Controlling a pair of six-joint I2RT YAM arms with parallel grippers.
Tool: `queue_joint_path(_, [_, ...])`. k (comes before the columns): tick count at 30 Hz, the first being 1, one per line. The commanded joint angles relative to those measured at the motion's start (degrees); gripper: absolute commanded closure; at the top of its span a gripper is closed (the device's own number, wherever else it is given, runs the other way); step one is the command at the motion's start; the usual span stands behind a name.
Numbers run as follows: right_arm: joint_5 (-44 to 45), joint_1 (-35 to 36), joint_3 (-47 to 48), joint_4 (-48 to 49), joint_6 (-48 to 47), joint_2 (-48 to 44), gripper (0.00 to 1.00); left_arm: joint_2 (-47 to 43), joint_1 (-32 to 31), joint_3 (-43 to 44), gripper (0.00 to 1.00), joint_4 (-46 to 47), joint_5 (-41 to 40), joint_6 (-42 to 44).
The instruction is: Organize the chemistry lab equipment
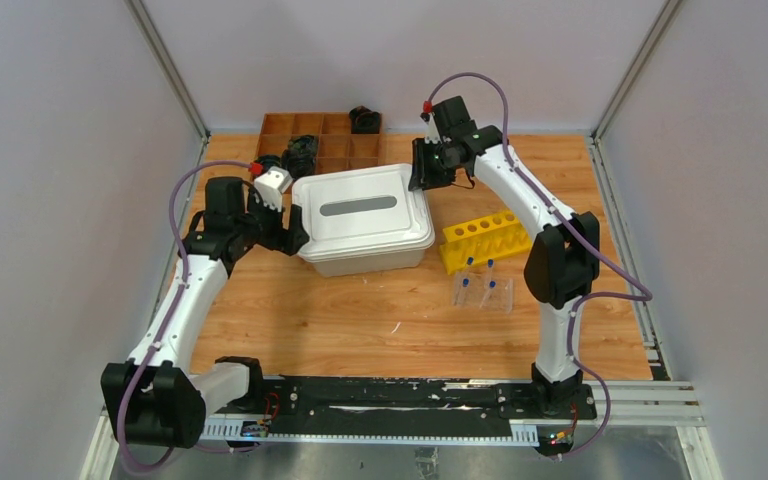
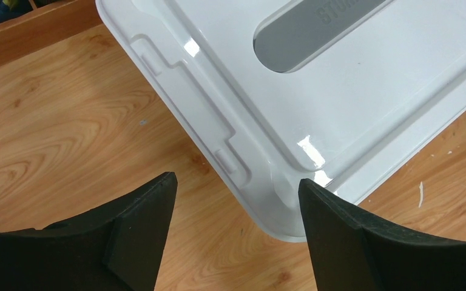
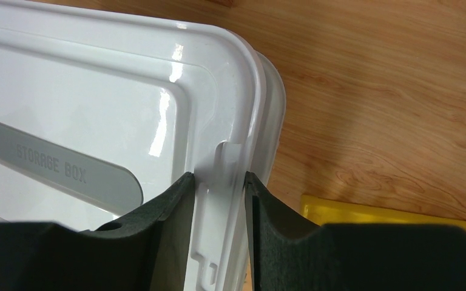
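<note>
Yellow rack (image 1: 483,238) lies just right of the right gripper (image 3: 217,177), whose jaws pinch the rim of the box lid (image 1: 400,215). Left gripper (image 2: 236,179) stands spread at the lid's left corner. Clear rack (image 1: 483,297) with tubes (image 1: 466,288) sits beside it.

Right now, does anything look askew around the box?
The white lid sits askew on the storage box: the box's rim shows past the lid's corner beside the right gripper, which pinches the lid's edge.

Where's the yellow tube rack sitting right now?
In the top view the yellow rack lies right of centre, just right of the white storage box, with the clear rack of blue-capped tubes on its near side.
</note>
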Motion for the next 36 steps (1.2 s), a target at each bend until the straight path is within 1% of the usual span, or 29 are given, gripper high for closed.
queue_joint_path(1, [3.3,0.1,-2.4,-1.6,-1.4,-0.5,0.62,-0.6,-0.2,-0.9,0.22,-0.2,3.3,-1.2])
queue_joint_path(8, [3.5,-0.8,-5.8,0.3,-0.7,-2.6,0.63,-0.3,-0.3,-1.2,0.24,0.0,5.1,-2.1])
queue_joint_path(12, [2.0,-1.3,-4.1,0.5,-0.1,-0.8,0.63,-0.5,-0.3,-0.5,0.25,0.0,6.0,-3.1])
queue_joint_path(17, [0.8,-1.3,-2.6,0.4,0.5,0.5,0.64,-1.5,-0.3,0.7,0.25,-1.2,5.4,-2.1])
queue_joint_path(24, [3.5,-1.4,-8.7,1.5,0.3,-2.4,0.65,-1.0,-0.3,-0.2,0.26,-1.3,6.4,-1.7])
queue_joint_path(29, [5.3,-2.6,-12.4,1.9,1.6,-4.5,0.68,-0.8,-0.7,0.1,0.28,-1.8,8.2,-1.3])
queue_joint_path(36, [3.7,-2.8,-19.1,6.2,4.4,-9.1,0.7,-1.5,-0.6,0.1,0.28,-2.0,5.0,0.2])
